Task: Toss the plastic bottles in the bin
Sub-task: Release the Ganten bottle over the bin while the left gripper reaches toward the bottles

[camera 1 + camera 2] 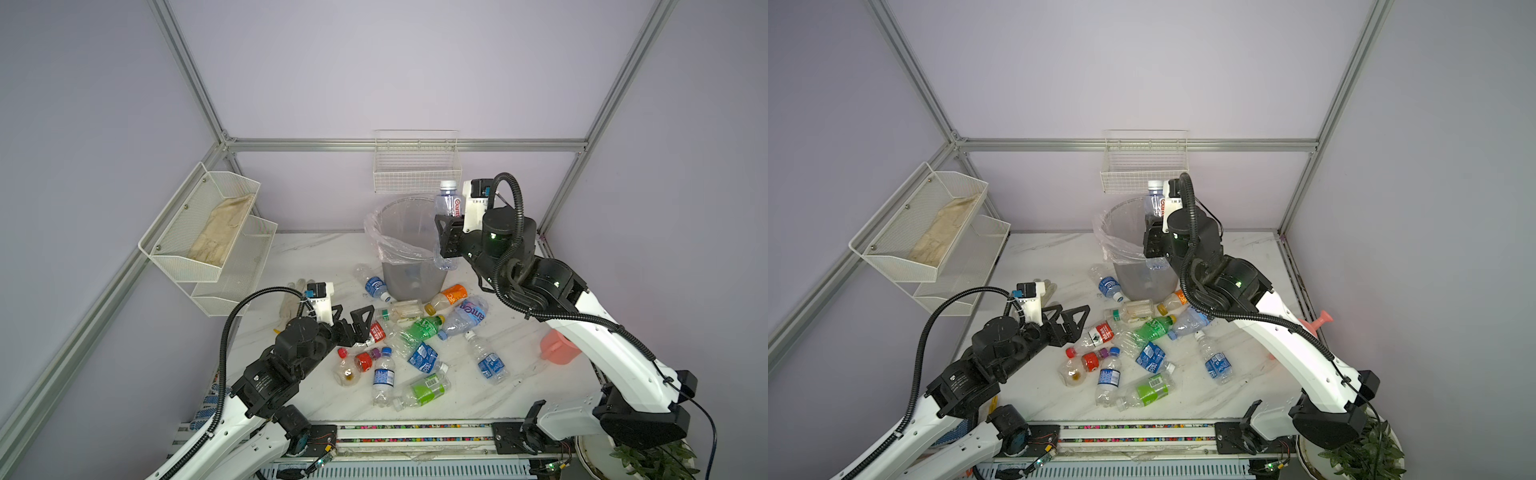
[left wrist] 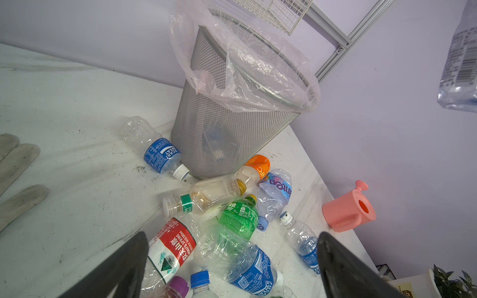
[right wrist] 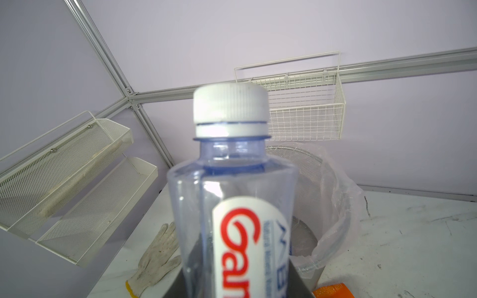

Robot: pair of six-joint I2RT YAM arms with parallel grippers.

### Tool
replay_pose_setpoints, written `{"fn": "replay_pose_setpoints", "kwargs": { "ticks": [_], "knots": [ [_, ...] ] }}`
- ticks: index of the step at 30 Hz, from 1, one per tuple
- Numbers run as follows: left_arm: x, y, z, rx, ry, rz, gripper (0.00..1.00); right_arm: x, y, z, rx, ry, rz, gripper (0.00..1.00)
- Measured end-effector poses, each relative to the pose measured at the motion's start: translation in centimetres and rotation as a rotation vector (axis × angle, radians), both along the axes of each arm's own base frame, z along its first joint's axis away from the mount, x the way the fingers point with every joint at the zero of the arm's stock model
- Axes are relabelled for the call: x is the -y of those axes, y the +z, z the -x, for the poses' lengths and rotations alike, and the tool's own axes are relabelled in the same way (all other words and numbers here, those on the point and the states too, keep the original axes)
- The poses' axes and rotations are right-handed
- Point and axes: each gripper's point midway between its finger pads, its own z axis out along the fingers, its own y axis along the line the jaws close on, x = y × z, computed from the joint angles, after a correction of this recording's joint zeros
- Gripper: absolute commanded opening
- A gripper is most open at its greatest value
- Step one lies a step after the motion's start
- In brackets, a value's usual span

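Right gripper is pinching the clear Ganten bottle around its lower body. The white cap is up, so the bottle's long axis stands nearly vertical. In both top views the bottle hangs at the right-hand edge of the bin, with its base about level with the bag-lined rim. The left wrist view shows the bottle off to one side of the mesh wall rather than over the mouth.

I judge that the open mouth lies toward the left arm's side of this gripper, so it should shift that way before letting go. Released where it is, the bottle could strike the rim and fall outside.

Left gripper is spread wide and empty, well above the red-labelled bottle at the near-left edge of the pile. The other plastic bottles lie on their sides on the marble table in front of the bin, nearer the left arm. Blurred shapes behind the mesh suggest some are already inside.
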Motion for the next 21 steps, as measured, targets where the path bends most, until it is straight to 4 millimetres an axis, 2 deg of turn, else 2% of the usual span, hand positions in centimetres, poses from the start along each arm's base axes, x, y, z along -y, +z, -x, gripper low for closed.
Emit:
{"fn": "replay_pose_setpoints", "kwargs": {
  "ticks": [4, 7, 11, 12, 13, 15, 16, 18, 20, 21],
  "knots": [
    [0.0, 0.0, 0.1, -0.006, -0.001, 0.006, 1.00, -1.4, -0.2, -1.4, 0.005, -0.010, 0.034, 0.26],
    [0.0, -0.1, 0.1, -0.007, -0.001, 0.005, 1.00, -2.6, -0.9, -3.4, 0.001, -0.025, 0.065, 0.26],
    [0.0, -0.2, 0.2, -0.012, -0.005, 0.003, 1.00, -3.5, -3.0, -8.0, -0.032, -0.053, 0.098, 0.26],
    [0.1, -0.3, 0.1, -0.015, -0.007, 0.001, 1.00, -3.3, -4.0, -9.6, -0.052, -0.065, 0.104, 0.32],
    [0.2, -0.4, 0.1, -0.018, -0.009, -0.001, 1.00, -3.1, -4.9, -11.0, -0.072, -0.075, 0.108, 0.47],
    [0.2, -0.6, 0.1, -0.025, -0.012, -0.005, 1.00, -2.4, -7.3, -14.3, -0.128, -0.106, 0.124, 0.90],
    [0.3, -0.6, 0.1, -0.028, -0.014, -0.007, 1.00, -2.0, -8.3, -15.4, -0.150, -0.117, 0.133, 0.97],
    [0.3, -1.0, 0.1, -0.039, -0.019, -0.016, 1.00, -1.5, -10.6, -16.6, -0.204, -0.123, 0.156, 0.97],
    [0.4, -1.3, 0.2, -0.049, -0.020, -0.026, 1.00, -1.4, -12.1, -16.0, -0.240, -0.103, 0.170, 0.97],
    [0.4, -1.4, 0.2, -0.052, -0.021, -0.029, 1.00, -1.5, -12.2, -15.3, -0.249, -0.084, 0.170, 0.97]
  ]
}}
